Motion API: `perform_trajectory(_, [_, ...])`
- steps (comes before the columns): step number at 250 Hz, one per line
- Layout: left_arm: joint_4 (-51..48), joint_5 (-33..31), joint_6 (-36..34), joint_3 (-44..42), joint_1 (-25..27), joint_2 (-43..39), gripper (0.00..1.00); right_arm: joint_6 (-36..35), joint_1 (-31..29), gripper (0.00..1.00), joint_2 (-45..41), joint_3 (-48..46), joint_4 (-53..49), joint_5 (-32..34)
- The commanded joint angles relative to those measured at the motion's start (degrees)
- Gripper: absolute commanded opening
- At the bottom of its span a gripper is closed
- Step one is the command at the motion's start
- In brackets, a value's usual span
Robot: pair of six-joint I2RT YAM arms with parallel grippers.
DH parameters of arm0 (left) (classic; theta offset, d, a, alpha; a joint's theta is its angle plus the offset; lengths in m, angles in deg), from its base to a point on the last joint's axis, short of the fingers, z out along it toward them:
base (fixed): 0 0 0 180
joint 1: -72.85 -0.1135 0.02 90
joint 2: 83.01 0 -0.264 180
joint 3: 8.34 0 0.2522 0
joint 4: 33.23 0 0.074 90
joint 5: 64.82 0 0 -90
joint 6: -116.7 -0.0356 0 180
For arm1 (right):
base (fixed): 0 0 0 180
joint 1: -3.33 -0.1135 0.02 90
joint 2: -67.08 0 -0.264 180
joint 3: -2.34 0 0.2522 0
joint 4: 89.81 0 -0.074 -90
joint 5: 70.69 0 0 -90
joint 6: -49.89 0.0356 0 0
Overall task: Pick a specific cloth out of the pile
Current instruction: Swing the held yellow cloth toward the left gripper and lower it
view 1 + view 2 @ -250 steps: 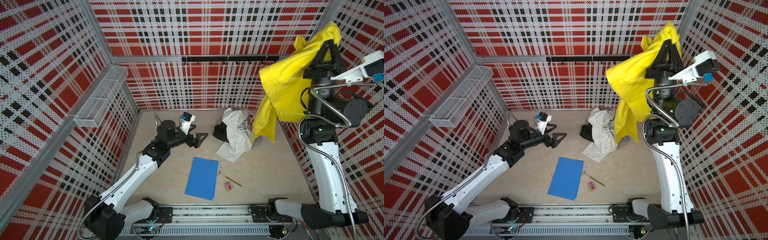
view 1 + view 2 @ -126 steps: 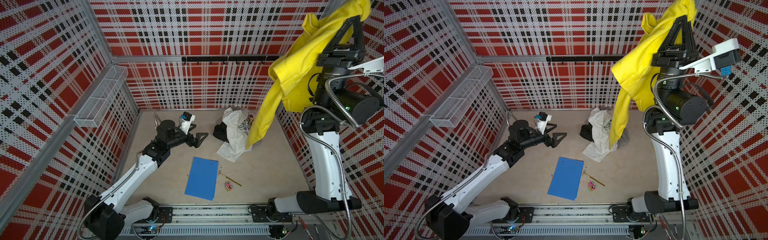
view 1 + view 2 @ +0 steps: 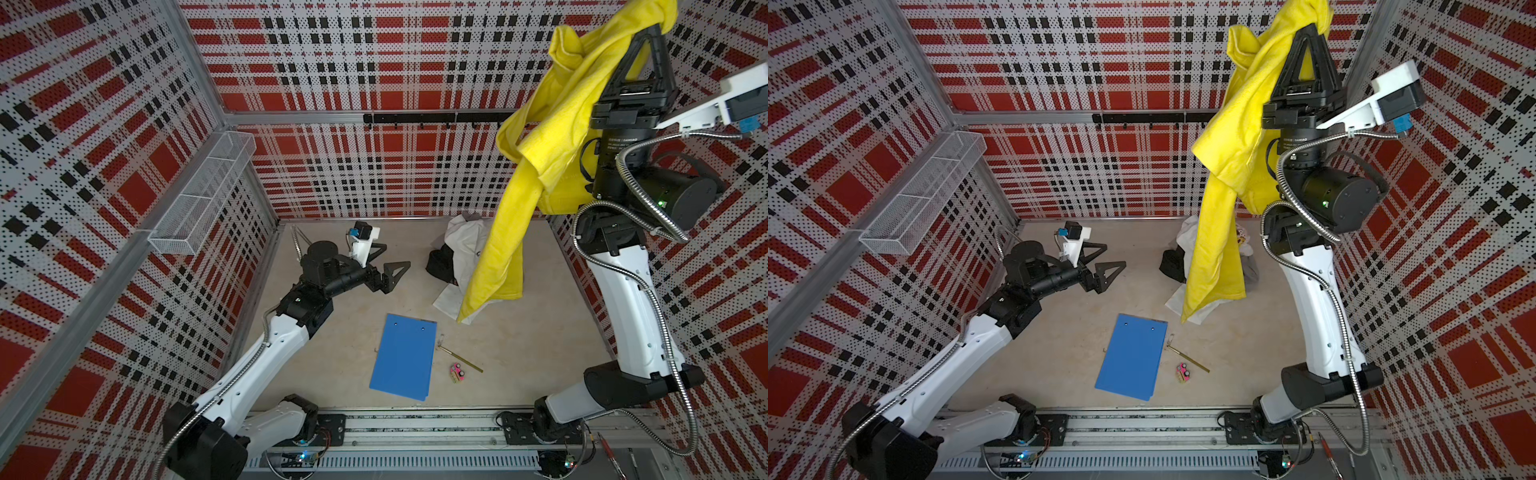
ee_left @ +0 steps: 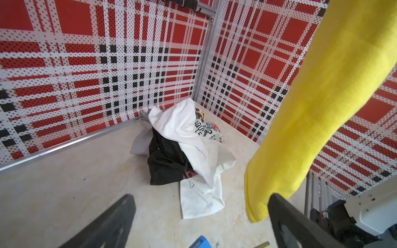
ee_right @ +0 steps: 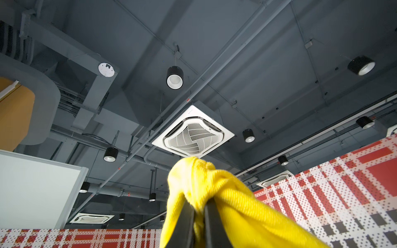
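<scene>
Your yellow cloth [image 3: 536, 158] hangs high on the right side of the cell, well above the floor. The right gripper [image 5: 198, 212] points upward and has its jaws pinched tight on a bunched fold at the top of the cloth. The rest drapes down past the right arm. In the left wrist view its lowest end dangles beside the pile [image 4: 182, 150], with a gap between them.

The pile sits on the floor in the back right corner. A white printed shirt [image 4: 193, 133] lies on top, over a black garment [image 4: 165, 163], and a grey cloth [image 4: 139, 143] lies behind them. Your left gripper [image 3: 397, 255] sits low over the floor, jaws spread wide and holding nothing, facing the pile.

The floor [image 3: 340, 324] is a pale beige surface with faint scuffs. A blue clipboard [image 3: 403, 357] lies flat near the front middle. Just beside it are a thin brass-coloured stick [image 3: 459, 359] and a small pink item [image 3: 457, 372].

Perforated walls [image 3: 374, 62] in red, white and black plaid close 3 sides. The left wall carries a wire basket [image 3: 199, 199] and the back wall a black hook rail [image 3: 432, 118]. Overhead, the right wrist view shows a dark grey ceiling with a white square vent [image 5: 193, 134] and round lamps.
</scene>
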Motion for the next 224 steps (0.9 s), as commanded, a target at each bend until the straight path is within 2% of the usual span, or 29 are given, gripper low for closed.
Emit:
perform_trajectory(1, [3.36, 0.78, 1.13, -1.24, -2.05, -2.41, 0.99, -5.61, -3.27, 0.01, 0.92, 2.48, 4.16, 1.21])
perform_trajectory(45, [4.01, 1.12, 1.73, -1.64, -3.63, -3.07, 0.99, -6.54, -7.28, 0.01, 6.09, 7.35, 4.36, 2.06])
perform_trajectory(103, [4.55, -0.14, 1.99, -2.08, -4.18, -3.94, 0.99, -12.06, -14.37, 0.01, 15.83, 20.89, -0.05, 2.71])
perform_trajectory(157, [5.78, -4.09, 2.79, -3.47, -7.11, -6.94, 0.99, -10.74, -17.01, 0.01, 20.23, 20.99, 2.45, 3.77])
perform_trajectory(224, [7.64, -4.79, 3.96, -4.88, -9.82, -9.73, 0.99, -8.56, -18.77, 0.02, 26.41, 20.42, 3.91, 5.21])
